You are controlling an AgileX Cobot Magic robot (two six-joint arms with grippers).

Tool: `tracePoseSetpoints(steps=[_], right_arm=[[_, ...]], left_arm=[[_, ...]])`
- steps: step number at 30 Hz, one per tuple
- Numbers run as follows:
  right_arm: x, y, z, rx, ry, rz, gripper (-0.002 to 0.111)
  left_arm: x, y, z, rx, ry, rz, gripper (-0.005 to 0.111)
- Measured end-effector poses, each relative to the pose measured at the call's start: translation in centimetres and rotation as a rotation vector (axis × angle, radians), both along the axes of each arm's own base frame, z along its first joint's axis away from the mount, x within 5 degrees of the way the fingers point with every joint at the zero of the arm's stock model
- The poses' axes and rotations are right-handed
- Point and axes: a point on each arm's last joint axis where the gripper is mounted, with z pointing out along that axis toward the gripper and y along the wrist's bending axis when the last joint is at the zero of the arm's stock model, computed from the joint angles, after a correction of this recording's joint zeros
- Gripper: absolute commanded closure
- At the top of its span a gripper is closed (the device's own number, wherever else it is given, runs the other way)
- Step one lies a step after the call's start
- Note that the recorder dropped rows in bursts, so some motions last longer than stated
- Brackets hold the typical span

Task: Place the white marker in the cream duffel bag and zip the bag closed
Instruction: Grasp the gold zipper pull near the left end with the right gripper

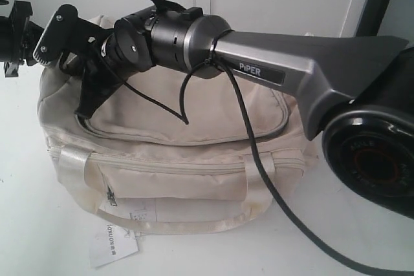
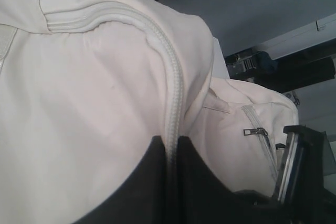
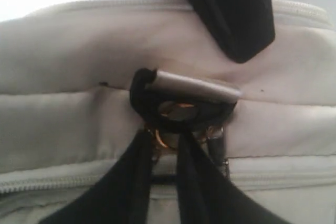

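Note:
The cream duffel bag (image 1: 194,114) lies on the white table. The white marker is out of view. My left gripper (image 1: 19,37) is at the bag's far left end. In the left wrist view it (image 2: 169,140) is shut, pinching the raised zipper seam (image 2: 176,93) of the bag (image 2: 94,103). My right gripper (image 1: 87,105) reaches across to the bag's top left. In the right wrist view its fingers (image 3: 164,135) stand close together just under a black strap ring (image 3: 184,100), with a small shiny metal piece (image 3: 165,178) between them.
A white paper tag (image 1: 113,244) hangs at the bag's front left over the table (image 1: 26,224). The right arm's black cable (image 1: 259,159) drapes across the bag's front. A grey zipper pull (image 2: 255,130) sits on a side pocket.

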Motion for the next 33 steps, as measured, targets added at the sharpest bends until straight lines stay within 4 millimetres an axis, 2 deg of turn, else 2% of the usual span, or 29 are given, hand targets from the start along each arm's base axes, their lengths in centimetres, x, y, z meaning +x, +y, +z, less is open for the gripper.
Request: tracePoseSetpoints(steps=[6,15,24,33], right_arm=[[-0.4,-0.4,0.4,-0.035,0.033,0.000,0.108],[-2.0,-1.6,3.6,-0.040,0.118,-0.035,0.108],[-2.7,-1.8,3.8,-0.043,0.193,-0.039,0.108],[-4.4,-2.9,5.9,-0.076,0.276,-0.026,0.108]], left_arm=[[-0.1,0.0,0.0,-0.003,-0.002,-0.007,0.107],[-0.1,0.0,0.0,-0.006,-0.002,-0.011,0.107],[-0.1,0.0,0.1,-0.007,-0.002,-0.013,0.107],[-0.1,-0.1,0.1,-0.008,-0.003,-0.016,0.107]])
